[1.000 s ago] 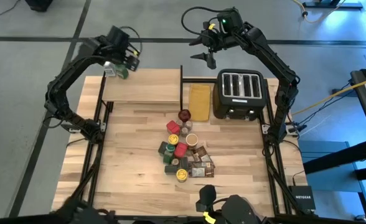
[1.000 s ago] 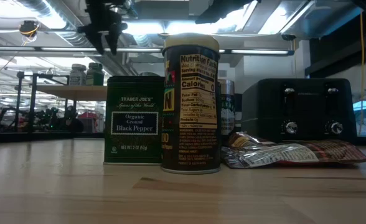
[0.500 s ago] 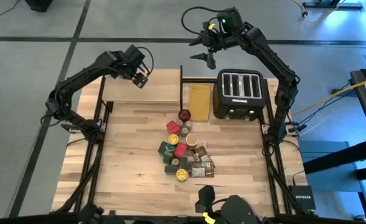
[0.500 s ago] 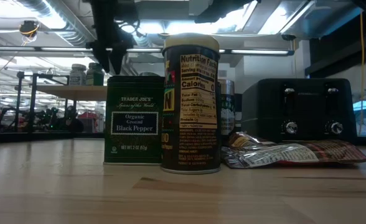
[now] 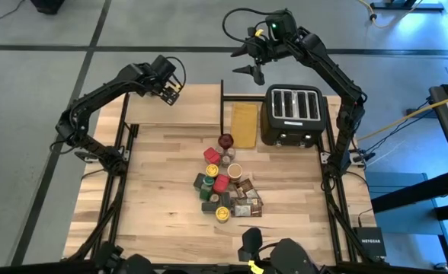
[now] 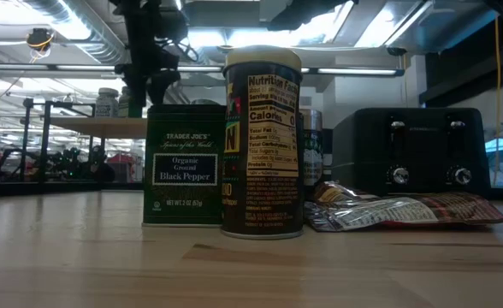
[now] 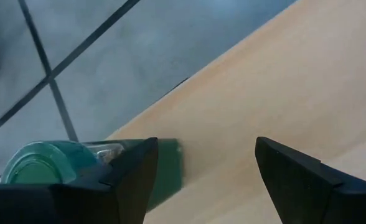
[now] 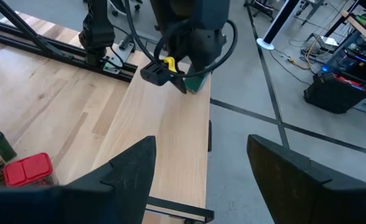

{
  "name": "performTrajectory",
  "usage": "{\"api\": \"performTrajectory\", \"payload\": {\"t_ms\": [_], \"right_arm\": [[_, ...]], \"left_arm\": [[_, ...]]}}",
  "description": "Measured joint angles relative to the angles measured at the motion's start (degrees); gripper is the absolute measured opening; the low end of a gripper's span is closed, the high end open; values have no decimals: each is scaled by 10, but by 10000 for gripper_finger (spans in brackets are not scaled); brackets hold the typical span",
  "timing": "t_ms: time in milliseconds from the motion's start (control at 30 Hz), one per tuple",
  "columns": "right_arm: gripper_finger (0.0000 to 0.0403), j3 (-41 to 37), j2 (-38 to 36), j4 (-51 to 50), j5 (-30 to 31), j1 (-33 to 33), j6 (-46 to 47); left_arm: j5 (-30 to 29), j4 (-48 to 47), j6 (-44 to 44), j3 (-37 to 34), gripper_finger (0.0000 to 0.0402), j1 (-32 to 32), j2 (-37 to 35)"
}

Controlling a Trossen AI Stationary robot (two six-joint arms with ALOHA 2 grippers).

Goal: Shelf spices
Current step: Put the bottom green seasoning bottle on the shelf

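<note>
Spice containers heaped mid-table, two jars on the raised shelf, both arms up at the far side.

Nearest in the low view stand a dark green Trader Joe's black pepper tin and a tall dark shaker jar with a pale lid, a crinkled foil packet beside them; from above they belong to the cluster of red-, green- and yellow-lidded spices at the middle of the wooden tabletop. Farther back sit a flat tan-yellow board and a black four-slot toaster. The raised light-wood shelf carries a green-lidded jar at its far left corner. The left gripper hovers over that shelf, fingers apart and empty. The right gripper hangs beyond the table's far edge, spread wide, holding nothing.
</note>
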Motion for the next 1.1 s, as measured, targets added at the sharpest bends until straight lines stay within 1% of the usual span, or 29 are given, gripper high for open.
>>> {"api": "performTrajectory", "payload": {"t_ms": [300,500,1100], "right_arm": [[259,0,0,0,0,0,0],[259,0,0,-2,0,0,0],[259,0,0,-2,0,0,0]], "left_arm": [[-1,22,8,0,263,26,1],[-1,19,-7,0,263,41,3],[-1,39,-12,0,263,46,3]]}}
